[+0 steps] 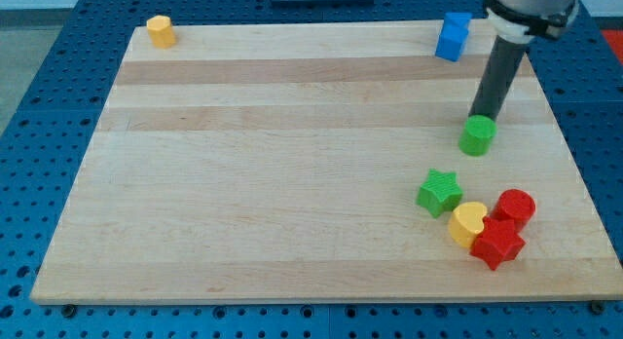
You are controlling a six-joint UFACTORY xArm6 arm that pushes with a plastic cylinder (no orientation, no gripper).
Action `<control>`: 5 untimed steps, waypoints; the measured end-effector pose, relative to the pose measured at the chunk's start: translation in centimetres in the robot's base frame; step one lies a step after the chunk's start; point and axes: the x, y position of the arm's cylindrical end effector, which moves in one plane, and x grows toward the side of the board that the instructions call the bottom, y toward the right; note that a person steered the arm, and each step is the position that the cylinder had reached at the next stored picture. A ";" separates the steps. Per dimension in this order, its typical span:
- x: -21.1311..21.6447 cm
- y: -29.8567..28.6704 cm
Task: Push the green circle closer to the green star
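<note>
The green circle (477, 135) stands on the wooden board at the view's right, above the middle. The green star (439, 192) lies below it and a little to the left, a short gap apart. My tip (484, 116) is at the upper edge of the green circle, touching or nearly touching it from the view's top side. The dark rod rises from there up to the view's top right.
A yellow heart block (467, 222), a red star (497, 243) and a red circle (514, 207) cluster just right of and below the green star. A blue block (452, 36) stands at the top right edge. A yellow block (161, 31) stands at the top left corner.
</note>
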 end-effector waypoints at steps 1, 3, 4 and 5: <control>2.3 0.0; 6.3 -1.6; 6.3 -1.6; 5.9 -1.6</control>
